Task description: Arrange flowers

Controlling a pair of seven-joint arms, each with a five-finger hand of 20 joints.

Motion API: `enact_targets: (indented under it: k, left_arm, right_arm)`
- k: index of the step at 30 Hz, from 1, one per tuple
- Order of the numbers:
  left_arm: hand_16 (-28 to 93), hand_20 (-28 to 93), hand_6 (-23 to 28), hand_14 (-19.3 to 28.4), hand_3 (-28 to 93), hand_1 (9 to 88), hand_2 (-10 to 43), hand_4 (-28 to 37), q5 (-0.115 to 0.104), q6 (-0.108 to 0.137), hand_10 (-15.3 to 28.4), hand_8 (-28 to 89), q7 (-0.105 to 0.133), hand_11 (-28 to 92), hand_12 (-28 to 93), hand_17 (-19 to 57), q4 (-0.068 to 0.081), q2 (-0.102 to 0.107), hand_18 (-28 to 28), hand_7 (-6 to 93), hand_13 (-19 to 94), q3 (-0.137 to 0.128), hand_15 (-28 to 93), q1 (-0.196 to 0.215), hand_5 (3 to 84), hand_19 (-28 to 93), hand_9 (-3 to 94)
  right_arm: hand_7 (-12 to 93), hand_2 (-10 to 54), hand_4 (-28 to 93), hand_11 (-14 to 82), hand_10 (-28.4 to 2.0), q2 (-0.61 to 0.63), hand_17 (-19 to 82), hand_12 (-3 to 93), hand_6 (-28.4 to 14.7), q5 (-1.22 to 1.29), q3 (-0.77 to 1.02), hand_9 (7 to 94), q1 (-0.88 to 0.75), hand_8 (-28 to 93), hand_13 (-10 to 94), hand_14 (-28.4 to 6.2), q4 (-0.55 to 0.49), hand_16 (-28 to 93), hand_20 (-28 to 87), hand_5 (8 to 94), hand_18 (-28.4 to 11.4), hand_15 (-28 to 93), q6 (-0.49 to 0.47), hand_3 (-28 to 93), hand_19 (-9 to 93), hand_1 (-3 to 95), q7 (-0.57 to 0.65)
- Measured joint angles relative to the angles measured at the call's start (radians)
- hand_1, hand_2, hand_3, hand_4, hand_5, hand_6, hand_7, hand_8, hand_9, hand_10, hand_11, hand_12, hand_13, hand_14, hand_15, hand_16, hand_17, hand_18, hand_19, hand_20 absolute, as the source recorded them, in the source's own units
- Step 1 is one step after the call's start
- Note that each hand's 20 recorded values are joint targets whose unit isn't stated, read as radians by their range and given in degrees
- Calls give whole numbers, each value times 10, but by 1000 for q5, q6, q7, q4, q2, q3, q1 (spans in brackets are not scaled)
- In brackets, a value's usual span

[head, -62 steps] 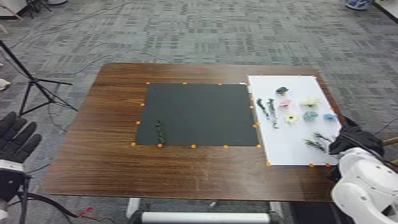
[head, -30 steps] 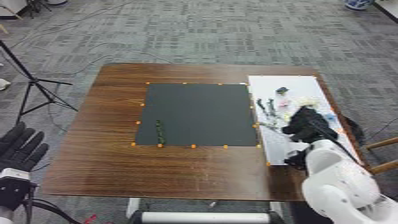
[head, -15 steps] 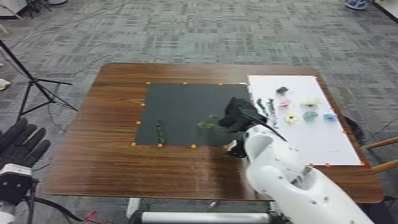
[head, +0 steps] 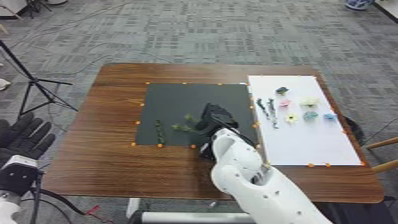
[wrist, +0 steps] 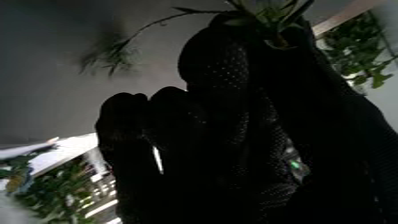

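In the head view my right hand (head: 218,119) is over the right part of the black mat (head: 191,95), with a green sprig (head: 185,127) sticking out to its left. The right wrist view has my right hand (wrist: 222,120) pinching the sprig (wrist: 277,22) between thumb and fingertips. One dark green stem (head: 160,132) lies on the mat's left part. Pink (head: 284,103), yellow (head: 290,118), cream (head: 309,102) and blue flowers (head: 310,115) and dark stems (head: 272,111) lie on the white sheet (head: 311,145). My left hand (head: 25,137) is beside the table's left edge, fingers straight.
Small orange markers (head: 133,144) line the edges of the mat and sheet. The brown table (head: 98,165) extends around them. A black tripod (head: 35,80) stands on the floor at the left, and a wooden chair (head: 384,155) is at the right.
My right hand has moved left from the white sheet to over the black mat, carrying the green sprig taken from the sheet. The left hand has shifted slightly.
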Motion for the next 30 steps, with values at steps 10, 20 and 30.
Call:
enact_targets:
  k: [10, 20, 30]
  left_arm:
    - [-24, 122, 89, 134, 716, 268, 171, -282, 2, 1, 137, -74, -2, 168, 116, -14, 0, -2, 118, 96, 245, -2, 291, 3, 387, 237, 323]
    - [-22, 122, 89, 134, 715, 267, 170, -282, 0, 3, 137, -73, 8, 166, 120, -14, -4, -14, 118, 98, 244, -9, 288, 25, 381, 236, 320]
    - [-22, 123, 90, 134, 715, 267, 171, -282, -1, 3, 137, -73, 16, 169, 122, -14, -16, -35, 118, 98, 244, -27, 289, 56, 385, 235, 321]
  right_arm:
    - [222, -95, -243, 423, -136, -22, 373, 301, -38, -7, -6, 855, -11, 77, 700, -157, -15, 418, 471, 767, -284, 736, 4, 656, 899, 440, 3]
    - [167, 175, -177, 216, -186, 5, 334, 209, -67, 1, 37, 826, -40, -84, 660, -180, -114, 386, 482, 763, -284, 694, -82, 728, 863, 315, -27]
    - [544, 201, -178, 147, -204, 91, 337, 151, -82, 153, 123, 783, -114, 184, 673, -167, -228, 374, 487, 571, -284, 674, -221, 738, 864, 386, -48]
